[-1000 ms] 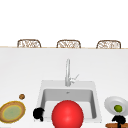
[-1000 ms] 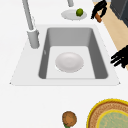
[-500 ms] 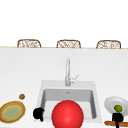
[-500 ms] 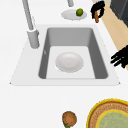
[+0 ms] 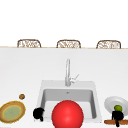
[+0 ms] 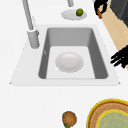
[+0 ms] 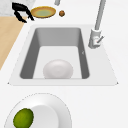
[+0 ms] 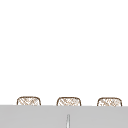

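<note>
Hands hover at the front edge of the counter, one on each side of the sink (image 5: 41, 90). Right hand (image 5: 117, 116): fingers curled round a short brown stick-like object (image 5: 110, 122) held above the counter's front edge; in the left side view the same hand (image 6: 100, 7) shows the brown piece inside its curled fingers. What the object is cannot be told. Just behind this hand sits a white plate (image 5: 123, 102) carrying a green lime (image 5: 118, 108); the lime lies close to the hand, and contact cannot be confirmed.

Left hand (image 5: 38, 113): positioned at the sink's front left corner, holding nothing. The left side view shows its fingers (image 6: 117, 58) spread and fairly straight, pointing toward the basin from beyond the sink's rim.

Surroundings: a large red ball (image 5: 67, 114) blocks the front view of the basin's middle. Inside the basin rests a white bowl (image 6: 69, 61). A grey faucet (image 5: 67, 72) stands at the back rim, its lever to the right. Left of the sink lies a yellow-rimmed round plate (image 5: 12, 112), with a small brown round item (image 5: 22, 96) behind it, apart from it. Three woven chair backs (image 5: 68, 44) line the far edge of the counter.
</note>
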Tool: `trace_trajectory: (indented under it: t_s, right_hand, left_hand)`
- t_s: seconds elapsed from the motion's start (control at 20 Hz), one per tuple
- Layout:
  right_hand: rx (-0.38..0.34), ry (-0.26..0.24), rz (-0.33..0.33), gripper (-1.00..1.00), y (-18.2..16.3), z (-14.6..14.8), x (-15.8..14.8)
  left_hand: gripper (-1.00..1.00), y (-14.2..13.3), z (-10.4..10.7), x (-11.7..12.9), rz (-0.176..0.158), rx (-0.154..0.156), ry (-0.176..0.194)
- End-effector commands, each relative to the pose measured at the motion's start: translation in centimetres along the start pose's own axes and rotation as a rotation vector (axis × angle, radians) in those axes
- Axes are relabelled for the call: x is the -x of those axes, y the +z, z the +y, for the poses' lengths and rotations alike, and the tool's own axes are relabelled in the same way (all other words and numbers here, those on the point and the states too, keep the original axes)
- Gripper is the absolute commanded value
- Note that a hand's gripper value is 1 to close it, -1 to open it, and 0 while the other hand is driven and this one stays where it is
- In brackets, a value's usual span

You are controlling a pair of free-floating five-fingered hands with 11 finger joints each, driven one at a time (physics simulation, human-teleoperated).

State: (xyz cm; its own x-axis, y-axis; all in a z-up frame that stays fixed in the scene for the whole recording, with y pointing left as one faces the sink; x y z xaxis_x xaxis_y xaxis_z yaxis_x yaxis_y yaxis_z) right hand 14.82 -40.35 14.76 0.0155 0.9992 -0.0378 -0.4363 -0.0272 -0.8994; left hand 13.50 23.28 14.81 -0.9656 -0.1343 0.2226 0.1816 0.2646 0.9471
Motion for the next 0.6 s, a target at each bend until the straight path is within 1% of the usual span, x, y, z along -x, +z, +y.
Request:
trace_trajectory:
  t_s: [0.0,0.15,0.25,0.4,0.5,0.55]
  right_hand:
    - [0.033,-0.042,-0.004,1.0,0.9,-2.2,-1.4]
    - [0.042,-0.043,-0.008,1.0,1.5,-3.7,-2.6]
    - [0.031,-0.045,-0.019,1.0,1.9,-4.9,-3.2]
    - [0.024,-0.055,-0.013,1.0,2.8,-6.2,-4.8]
    - [0.044,-0.056,-0.003,1.0,3.2,-7.3,-5.6]
    - [0.06,-0.043,0.019,1.0,3.5,-8.3,-5.8]
  left_hand:
    - [0.0,0.0,0.0,0.0,0.0,0.0,0.0]
    - [0.0,0.0,0.0,0.0,0.0,0.0,0.0]
    - [0.0,0.0,0.0,0.0,0.0,0.0,0.0]
    - [0.0,0.0,0.0,0.0,0.0,0.0,0.0]
    - [0.0,0.0,0.0,0.0,0.0,0.0,0.0]
    - [0.0,0.0,0.0,0.0,0.0,0.0,0.0]
